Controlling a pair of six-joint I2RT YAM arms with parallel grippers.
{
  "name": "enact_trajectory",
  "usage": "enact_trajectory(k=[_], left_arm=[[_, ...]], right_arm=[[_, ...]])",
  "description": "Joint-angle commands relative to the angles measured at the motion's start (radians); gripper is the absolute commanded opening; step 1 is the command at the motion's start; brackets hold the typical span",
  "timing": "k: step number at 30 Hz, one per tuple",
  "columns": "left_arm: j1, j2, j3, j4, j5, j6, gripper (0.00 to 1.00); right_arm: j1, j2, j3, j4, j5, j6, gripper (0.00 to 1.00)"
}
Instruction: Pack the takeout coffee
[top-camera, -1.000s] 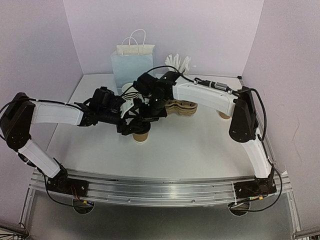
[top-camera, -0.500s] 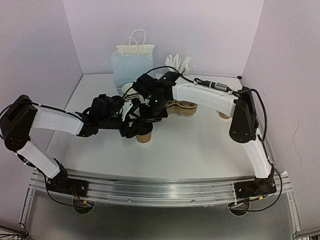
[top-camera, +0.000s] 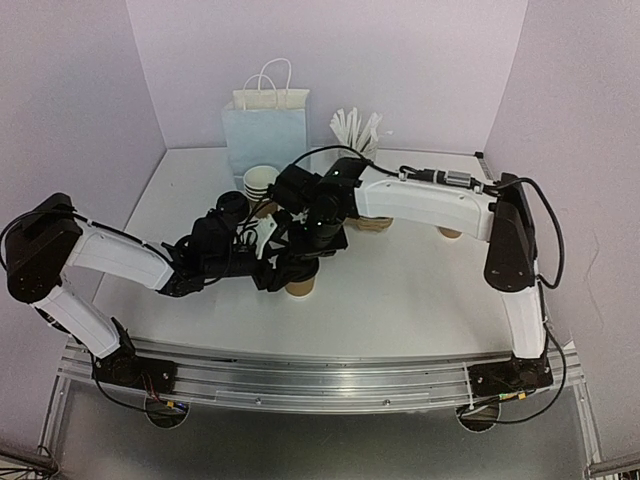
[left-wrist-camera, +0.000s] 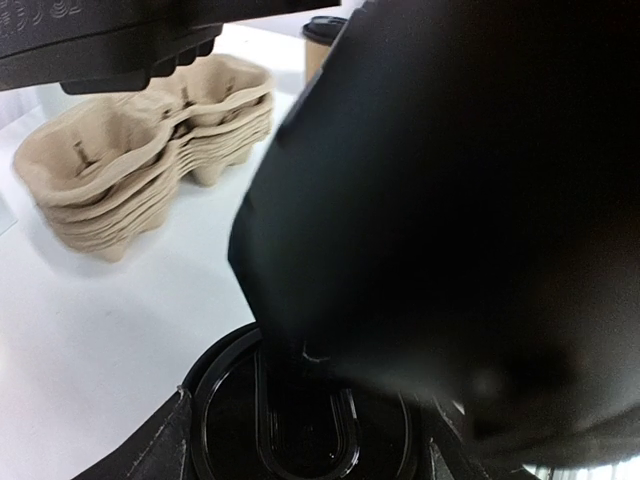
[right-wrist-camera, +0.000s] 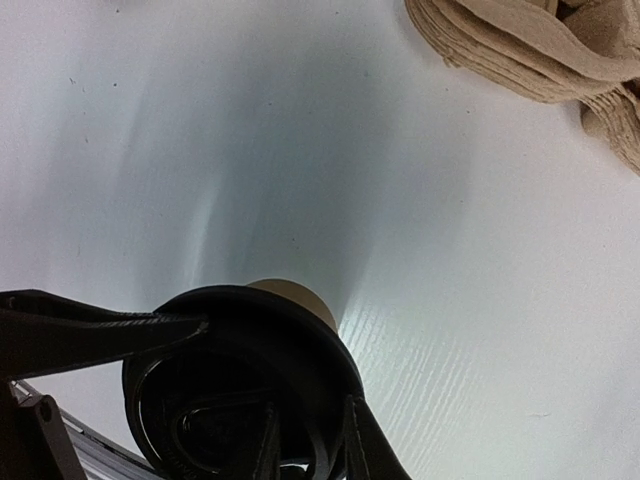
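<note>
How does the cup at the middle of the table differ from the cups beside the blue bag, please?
The middle cup carries a black lid; the cups by the bag are open, white insides showing. The middle cup stands nearer the front; the others stand at the back. All are brown paper.

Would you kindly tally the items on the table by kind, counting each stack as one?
Lidded cups: 2
Open-cup stack: 1
Carrier stack: 1
Bag: 1
Stick holder: 1
Lid stack: 1
Total: 7
</note>
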Motion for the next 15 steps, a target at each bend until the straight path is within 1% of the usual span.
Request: enact_trajectory(k=[1, 4, 8, 12, 15], left_arm=[[-0.042, 0.099, -0.082, -0.192, 0.132, -0.076, 0.69], [-0.047, 0.135, -0.073, -0.194, 0.182, -0.091, 0.67], [-0.059, 0.188, -0.059, -0.198, 0.209, -0.098, 0.62], [-0.077, 0.209, -0.052, -0.214, 0.220, -0.086, 0.60], [-0.087, 0.228, -0.040, -0.232, 0.221, -0.083, 0.58]], right_arm=[[0.080, -0.074, -0.160, 0.250, -0.041, 0.046, 0.16], [0.097, -0.106, -0.245, 0.326, -0.019, 0.050, 0.15], [0.105, -0.129, -0.365, 0.415, -0.028, 0.085, 0.13], [0.124, -0.152, -0.472, 0.434, -0.003, 0.127, 0.12], [0.143, -0.142, -0.530, 0.441, -0.020, 0.146, 0.12]])
